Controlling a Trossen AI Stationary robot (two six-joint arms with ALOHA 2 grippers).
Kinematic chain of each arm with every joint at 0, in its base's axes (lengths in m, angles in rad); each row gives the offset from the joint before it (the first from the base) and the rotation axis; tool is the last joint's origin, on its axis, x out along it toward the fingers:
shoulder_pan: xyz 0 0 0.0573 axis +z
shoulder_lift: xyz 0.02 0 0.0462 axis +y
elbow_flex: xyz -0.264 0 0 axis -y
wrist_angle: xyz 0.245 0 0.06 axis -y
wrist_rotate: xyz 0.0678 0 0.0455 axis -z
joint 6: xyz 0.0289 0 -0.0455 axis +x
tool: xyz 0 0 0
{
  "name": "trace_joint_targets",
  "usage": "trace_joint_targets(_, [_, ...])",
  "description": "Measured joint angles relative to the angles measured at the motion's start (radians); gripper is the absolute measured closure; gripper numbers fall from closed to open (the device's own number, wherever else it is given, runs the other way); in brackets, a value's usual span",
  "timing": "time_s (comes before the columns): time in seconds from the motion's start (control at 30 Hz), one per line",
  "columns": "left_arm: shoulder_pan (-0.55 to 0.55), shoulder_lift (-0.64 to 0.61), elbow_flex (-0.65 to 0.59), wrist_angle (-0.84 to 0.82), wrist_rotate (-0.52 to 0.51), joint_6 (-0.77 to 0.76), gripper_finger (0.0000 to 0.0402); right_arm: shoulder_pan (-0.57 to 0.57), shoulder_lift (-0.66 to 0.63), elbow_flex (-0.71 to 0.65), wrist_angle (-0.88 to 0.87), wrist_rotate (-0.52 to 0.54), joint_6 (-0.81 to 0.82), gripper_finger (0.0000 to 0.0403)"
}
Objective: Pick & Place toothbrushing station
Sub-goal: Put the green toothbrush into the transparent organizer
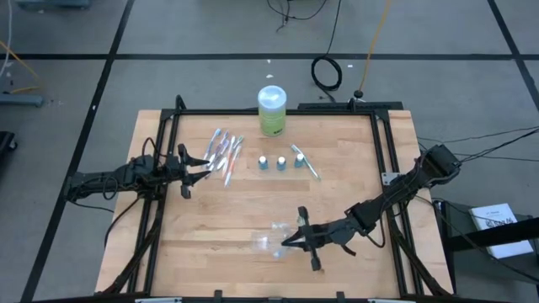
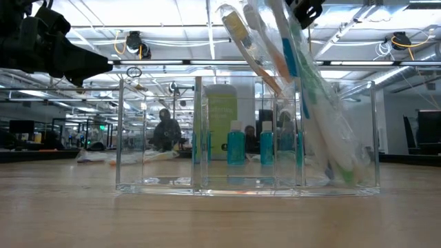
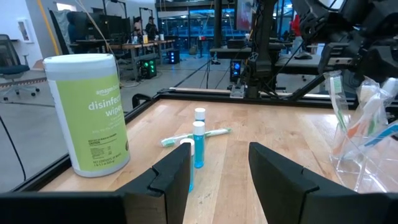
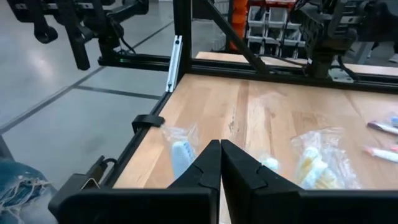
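Reaching low over the clear organizer [image 1: 274,242], right tool [image 1: 288,241] sits pressed together, empty.

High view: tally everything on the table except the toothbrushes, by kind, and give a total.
Wipes canister: 1
Small blue bottles with white caps: 3
Clear organiser: 1
Total: 5
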Motion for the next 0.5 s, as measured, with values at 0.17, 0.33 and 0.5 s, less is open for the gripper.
trace_joint_targets(0.17, [0.0, 0.0, 0.0, 0.0, 0.0, 0.0, 0.0236, 0.0, 0.0, -0.001, 0.029, -0.002, -0.014, 0.0403])
trace_joint_targets(0.33, [0.0, 0.0, 0.0, 0.0, 0.0, 0.0, 0.0236, 0.0, 0.001, -0.001, 0.032, -0.002, -0.024, 0.0403])
trace_joint_targets(0.5, [0.0, 0.0, 0.0, 0.0, 0.0, 0.0, 0.0236, 0.02, -0.044, -0.001, 0.099, -0.004, -0.114, 0.0403])
